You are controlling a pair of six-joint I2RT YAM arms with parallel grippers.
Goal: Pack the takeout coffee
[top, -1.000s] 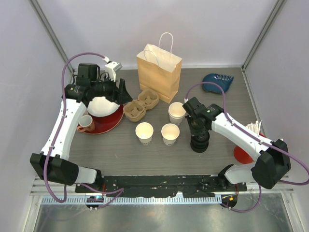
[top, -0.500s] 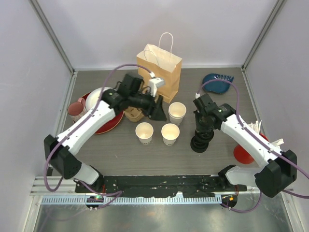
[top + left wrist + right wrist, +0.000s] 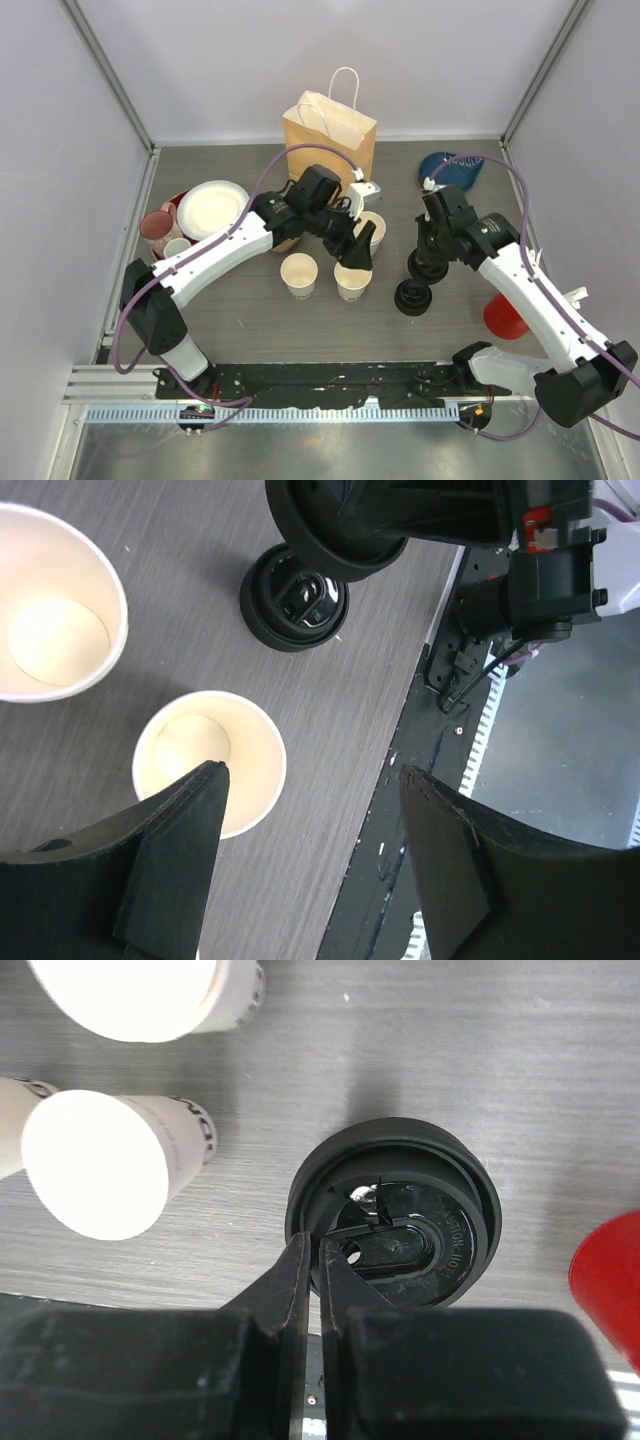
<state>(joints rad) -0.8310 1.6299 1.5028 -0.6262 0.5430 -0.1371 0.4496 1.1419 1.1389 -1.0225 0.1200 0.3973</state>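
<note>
Three white paper cups stand open with no lids: one at the left [image 3: 299,272], one in the middle [image 3: 351,282], one behind [image 3: 374,222]. My left gripper [image 3: 358,246] is open and empty, hovering over the middle and rear cups; its wrist view shows one cup [image 3: 225,755] under the left finger and another [image 3: 55,600] beside it. My right gripper [image 3: 431,264] is shut on the rim of a black sip lid [image 3: 405,1225], held a little above the stack of black lids [image 3: 412,298]. The stack also shows in the left wrist view [image 3: 295,598].
A brown paper bag [image 3: 330,140] stands at the back. A cardboard cup carrier [image 3: 281,238] lies half hidden under my left arm. A white plate [image 3: 212,205], pink mug [image 3: 157,226] and small cup [image 3: 177,247] sit at the left. A blue cloth [image 3: 450,168] and red cup are at the right.
My left arm has swung from the plates at the left to above the cups. My right gripper has lifted a lid off the stack and moved back with it.
</note>
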